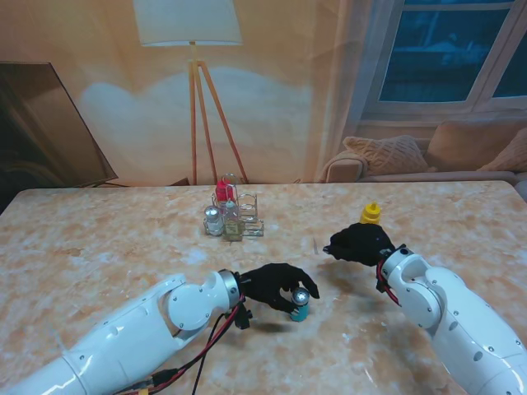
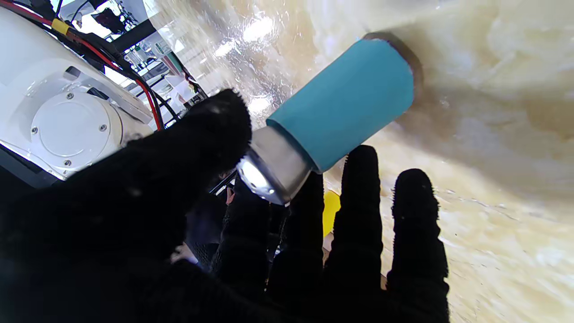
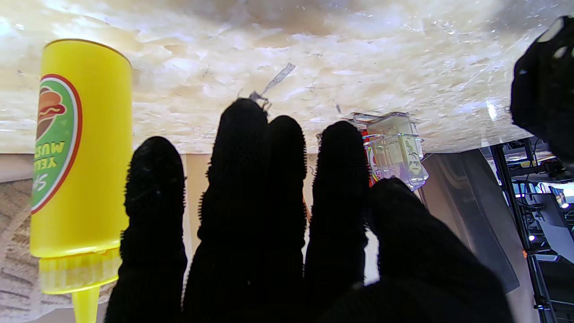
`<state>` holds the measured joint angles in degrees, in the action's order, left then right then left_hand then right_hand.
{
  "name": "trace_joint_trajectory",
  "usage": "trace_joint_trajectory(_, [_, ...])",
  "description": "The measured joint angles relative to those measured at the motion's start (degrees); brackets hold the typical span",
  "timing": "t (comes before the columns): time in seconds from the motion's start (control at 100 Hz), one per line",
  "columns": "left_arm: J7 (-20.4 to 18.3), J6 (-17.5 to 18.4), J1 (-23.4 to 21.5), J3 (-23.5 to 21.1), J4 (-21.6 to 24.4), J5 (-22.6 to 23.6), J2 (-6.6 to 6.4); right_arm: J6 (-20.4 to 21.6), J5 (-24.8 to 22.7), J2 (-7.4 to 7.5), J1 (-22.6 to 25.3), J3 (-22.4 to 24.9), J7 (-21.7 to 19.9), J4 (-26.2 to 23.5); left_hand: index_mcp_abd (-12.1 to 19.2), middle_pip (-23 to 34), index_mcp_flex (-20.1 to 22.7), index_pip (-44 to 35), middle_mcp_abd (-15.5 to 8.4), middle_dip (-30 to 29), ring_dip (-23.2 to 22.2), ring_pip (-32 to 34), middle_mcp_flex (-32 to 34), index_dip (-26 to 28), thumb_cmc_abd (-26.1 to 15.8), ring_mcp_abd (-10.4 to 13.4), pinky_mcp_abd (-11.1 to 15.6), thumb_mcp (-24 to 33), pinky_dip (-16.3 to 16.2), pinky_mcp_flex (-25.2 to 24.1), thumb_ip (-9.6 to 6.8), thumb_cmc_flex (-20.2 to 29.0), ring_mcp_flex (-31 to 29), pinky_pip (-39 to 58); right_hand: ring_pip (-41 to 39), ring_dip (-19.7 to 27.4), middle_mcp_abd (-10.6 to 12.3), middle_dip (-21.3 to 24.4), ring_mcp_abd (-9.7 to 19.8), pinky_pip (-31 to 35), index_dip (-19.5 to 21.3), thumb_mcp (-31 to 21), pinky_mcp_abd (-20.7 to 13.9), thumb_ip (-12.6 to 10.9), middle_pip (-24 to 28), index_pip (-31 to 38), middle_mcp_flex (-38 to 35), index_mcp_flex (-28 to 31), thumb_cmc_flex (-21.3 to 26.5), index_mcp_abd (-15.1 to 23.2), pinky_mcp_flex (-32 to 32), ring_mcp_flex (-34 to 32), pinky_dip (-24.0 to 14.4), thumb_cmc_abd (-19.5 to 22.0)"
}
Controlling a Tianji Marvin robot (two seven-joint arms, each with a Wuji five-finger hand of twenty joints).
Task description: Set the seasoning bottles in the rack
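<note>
Nearer to me than the rack (image 1: pixel 235 216), and a little to its left, the left arm (image 1: pixel 156 325) lies across the marble desk (image 1: pixel 90 247) and ends in the left hand (image 1: pixel 276 285). Its fingers (image 2: pixel 358 202) are about to close on a blue bottle (image 1: pixel 301 308) with a silver cap, thumb on one side of the cap and the other fingers on the opposite side; in the left wrist view the blue bottle (image 2: pixel 345 103) stands tilted with its base touching the desk. The rack, of metal wire, stands farther from me near the desk's middle and already holds a red-capped bottle (image 1: pixel 222 191) and a silver-capped shaker (image 1: pixel 212 219). To the right of the rack, the right hand (image 1: pixel 360 243) hangs just beside a yellow mustard bottle (image 1: pixel 370 213), which stands upright on the desk. In the right wrist view the right hand's fingers (image 3: pixel 251 188) are stretched out and slightly spread, holding nothing, and the mustard bottle (image 3: pixel 80 157) is beside the outermost finger, apart from it.
</note>
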<state>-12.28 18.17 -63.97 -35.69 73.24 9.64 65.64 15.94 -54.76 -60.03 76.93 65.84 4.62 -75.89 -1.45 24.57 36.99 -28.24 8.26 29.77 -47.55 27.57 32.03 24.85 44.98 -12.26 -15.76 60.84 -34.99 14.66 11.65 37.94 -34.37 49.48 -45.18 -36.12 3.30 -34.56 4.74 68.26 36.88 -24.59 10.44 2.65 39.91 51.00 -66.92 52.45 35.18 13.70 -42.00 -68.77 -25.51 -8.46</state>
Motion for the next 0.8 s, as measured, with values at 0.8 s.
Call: trace_joint_trajectory(0.8, [1.1, -0.5, 0.6, 0.9, -1.2, 0.3, 0.79, -0.1, 0.1, 0.01, -0.1, -0.2, 0.0, 0.1, 0.4, 9.4, 4.8, -12.9, -2.0, 5.0, -8.2, 8.8, 9.5, 0.4, 0.8, 2.8, 3.6, -9.0, -3.6, 9.5, 5.56, 8.3, -11.4, 8.8, 0.0, 0.0, 0.0, 0.0, 0.0, 0.0, 0.0, 0.0, 0.0, 0.0, 0.0, 0.0, 0.0, 0.0, 0.0, 0.0, 0.0, 0.0, 0.0, 0.0])
